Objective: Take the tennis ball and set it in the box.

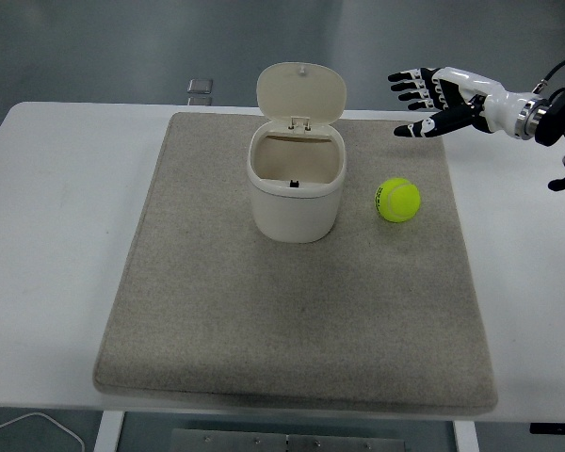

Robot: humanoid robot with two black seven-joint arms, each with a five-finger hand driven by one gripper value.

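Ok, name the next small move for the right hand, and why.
Probably lower the right hand toward the tennis ball: its fingers are spread and empty, hanging beyond the ball, which sits on the mat beside the open box.

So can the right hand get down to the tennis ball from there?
Probably yes: the right hand is open above the mat's far right, and nothing lies between it and the tennis ball; the box stands clear to the left.
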